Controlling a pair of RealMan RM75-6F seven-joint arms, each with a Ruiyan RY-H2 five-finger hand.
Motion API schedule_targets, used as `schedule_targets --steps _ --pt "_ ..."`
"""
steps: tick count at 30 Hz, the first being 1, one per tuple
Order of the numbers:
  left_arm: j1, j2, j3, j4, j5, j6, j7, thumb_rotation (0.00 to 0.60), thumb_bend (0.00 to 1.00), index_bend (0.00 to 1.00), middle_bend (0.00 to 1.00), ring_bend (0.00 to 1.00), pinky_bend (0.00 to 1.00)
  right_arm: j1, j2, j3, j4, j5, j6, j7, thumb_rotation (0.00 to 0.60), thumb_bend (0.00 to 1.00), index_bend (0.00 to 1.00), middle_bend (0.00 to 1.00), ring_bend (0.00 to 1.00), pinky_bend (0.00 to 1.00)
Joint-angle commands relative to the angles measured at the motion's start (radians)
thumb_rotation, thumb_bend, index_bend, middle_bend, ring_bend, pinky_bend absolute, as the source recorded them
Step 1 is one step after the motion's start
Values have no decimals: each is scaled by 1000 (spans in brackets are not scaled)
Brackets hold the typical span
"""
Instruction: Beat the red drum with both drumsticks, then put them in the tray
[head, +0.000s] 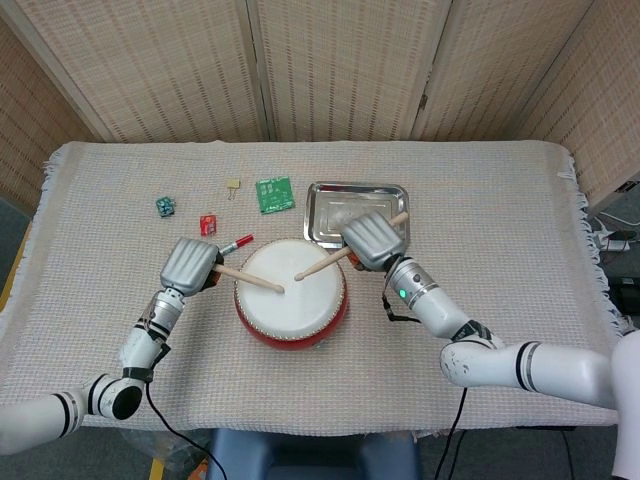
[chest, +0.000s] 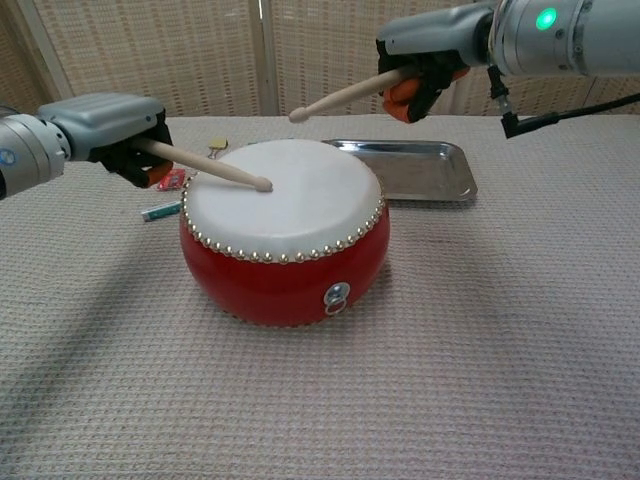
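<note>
The red drum with a white skin stands mid-table. My left hand grips a wooden drumstick whose tip rests on the left part of the skin. Over the drum's right side my right hand holds the other drumstick, its tip raised above the skin. Behind the drum lies the metal tray, with nothing in it.
A red-capped marker lies by the drum's left. Further back are a green circuit board, a small red block, a small green part and a tan clip. Wicker screens close the back.
</note>
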Motion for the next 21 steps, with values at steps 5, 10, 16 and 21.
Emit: schedule_targets --steps 5,10,16,21 --pt "26 84 -35 -82 22 37 -66 600 702 1000 1000 1000 1000 47 -130 -94 146 103 -35 -135 600 1000 1000 1000 1000 1000" --pt "17 63 -19 -62 10 8 -53 600 702 1000 1000 1000 1000 31 -99 -37 94 82 8 -74 600 1000 1000 1000 1000 1000" --pt "-11 -14 17 25 -26 -61 -6 600 702 1000 1000 1000 1000 -10 8 38 -9 13 39 39 600 1000 1000 1000 1000 1000" --pt "-3 -14 7 25 -27 -24 3 600 702 1000 1000 1000 1000 -10 -3 19 20 8 5 40 600 1000 1000 1000 1000 1000"
